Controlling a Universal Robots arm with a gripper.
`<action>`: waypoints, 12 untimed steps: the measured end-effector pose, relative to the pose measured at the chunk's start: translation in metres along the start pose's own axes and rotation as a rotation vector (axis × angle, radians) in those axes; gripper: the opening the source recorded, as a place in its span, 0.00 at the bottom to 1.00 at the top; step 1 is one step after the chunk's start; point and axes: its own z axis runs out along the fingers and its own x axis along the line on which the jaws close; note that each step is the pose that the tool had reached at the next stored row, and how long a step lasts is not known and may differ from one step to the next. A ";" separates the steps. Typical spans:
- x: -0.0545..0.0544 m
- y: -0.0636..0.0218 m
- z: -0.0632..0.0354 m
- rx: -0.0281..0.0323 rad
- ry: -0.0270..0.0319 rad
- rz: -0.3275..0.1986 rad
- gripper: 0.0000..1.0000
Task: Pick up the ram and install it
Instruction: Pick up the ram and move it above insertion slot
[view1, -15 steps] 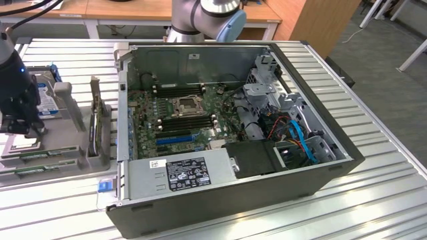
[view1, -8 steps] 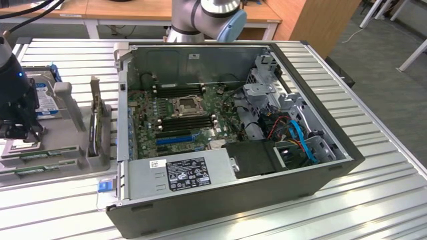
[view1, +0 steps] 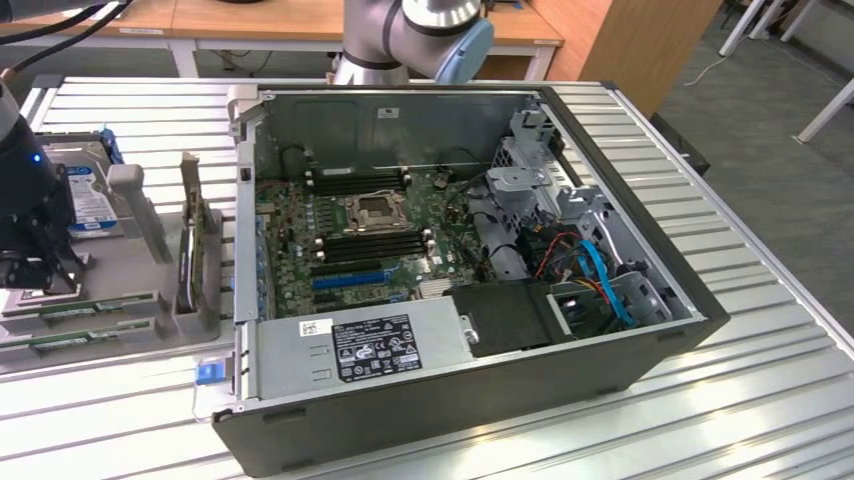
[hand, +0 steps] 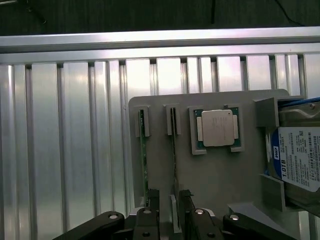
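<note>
Two green ram sticks stand on edge in slots of a grey holder (hand: 160, 107). One ram stick (hand: 173, 150) lies nearer the square silver processor (hand: 218, 128), the other ram stick (hand: 143, 155) beside it. My gripper (hand: 169, 207) is open just above the holder, a dark finger (hand: 152, 205) on each side of the end of the stick nearer the processor, not closed on it. In the exterior view the gripper (view1: 34, 270) hangs over the holder at the far left, with the ram sticks (view1: 80, 303) below it.
An open computer case (view1: 467, 400) lies on the slatted metal table (view1: 747, 400), its motherboard (view1: 360, 235) facing up with black and blue slots (view1: 354, 283). A hard drive (hand: 300, 160) stands in the holder beside the processor. A card (view1: 198, 260) stands upright in the holder, at its end next to the case.
</note>
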 end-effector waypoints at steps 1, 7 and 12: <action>0.001 -0.0001 -0.0001 0.0000 0.0001 0.000 0.30; 0.008 -0.0006 -0.0003 0.0000 0.0000 0.000 0.30; 0.011 -0.0007 -0.0004 -0.0001 0.0001 0.000 0.30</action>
